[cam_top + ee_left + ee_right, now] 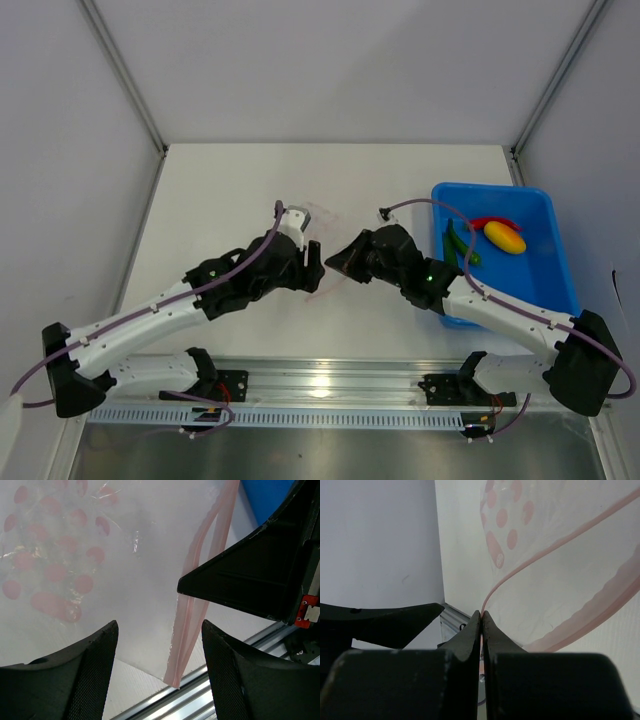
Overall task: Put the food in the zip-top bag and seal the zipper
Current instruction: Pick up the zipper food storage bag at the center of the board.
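The clear zip-top bag [75, 555] with pink dots hangs between my two grippers at the table's middle [326, 286]. Its pink zipper [205, 545] runs down between my left gripper's [159, 625] open fingers without touching them. My right gripper [481, 614] is shut on one side of the zipper [545, 550], and the bag mouth [560, 580] gapes open beyond it. The food lies in the blue bin: a red chili [495, 222], a yellow-orange piece [505, 238] and dark green pieces [458, 245].
The blue bin [490, 190] stands at the right of the table, beside my right arm. The metal rail [320, 380] runs along the near edge. Grey walls close in the left, back and right sides.
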Tool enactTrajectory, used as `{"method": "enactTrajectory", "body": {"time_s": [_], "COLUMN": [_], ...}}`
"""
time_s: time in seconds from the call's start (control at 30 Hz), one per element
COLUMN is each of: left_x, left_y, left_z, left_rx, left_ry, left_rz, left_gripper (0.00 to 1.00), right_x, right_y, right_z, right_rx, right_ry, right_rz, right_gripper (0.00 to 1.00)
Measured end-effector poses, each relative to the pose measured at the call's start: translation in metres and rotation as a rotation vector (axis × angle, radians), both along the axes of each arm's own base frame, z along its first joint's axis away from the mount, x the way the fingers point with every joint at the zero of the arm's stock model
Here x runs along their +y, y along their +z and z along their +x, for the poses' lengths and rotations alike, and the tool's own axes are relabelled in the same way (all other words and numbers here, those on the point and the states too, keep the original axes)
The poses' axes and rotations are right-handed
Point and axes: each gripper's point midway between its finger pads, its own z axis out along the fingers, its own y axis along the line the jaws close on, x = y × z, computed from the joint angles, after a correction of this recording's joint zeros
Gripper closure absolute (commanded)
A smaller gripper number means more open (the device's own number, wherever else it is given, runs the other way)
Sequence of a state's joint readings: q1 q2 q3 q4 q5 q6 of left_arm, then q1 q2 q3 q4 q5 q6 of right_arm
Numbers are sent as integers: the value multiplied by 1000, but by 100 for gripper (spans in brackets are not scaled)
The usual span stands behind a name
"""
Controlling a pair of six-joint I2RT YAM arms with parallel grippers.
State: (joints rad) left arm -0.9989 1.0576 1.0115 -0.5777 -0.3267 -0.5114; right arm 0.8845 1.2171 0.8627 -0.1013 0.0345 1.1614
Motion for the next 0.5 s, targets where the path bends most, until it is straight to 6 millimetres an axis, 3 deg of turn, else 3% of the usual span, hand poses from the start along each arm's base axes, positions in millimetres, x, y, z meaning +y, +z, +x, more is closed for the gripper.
{"method": "enactTrajectory", "body": {"time_s": [0.4, 0.5], "left_x": [-10, -8], "left_y": [-21, -29], "left_z": [5, 6], "left_rx": [7, 13], "left_ry": [8, 18], "left_rz": [60, 84], "left_gripper": [30, 35], "right_x": [5, 4], "right_y": [15, 16], "right_z": [-2, -3], "right_rx": [26, 30], "right_ry": [-36, -42], "right_rz": [47, 49], "right_gripper": [100, 100]}}
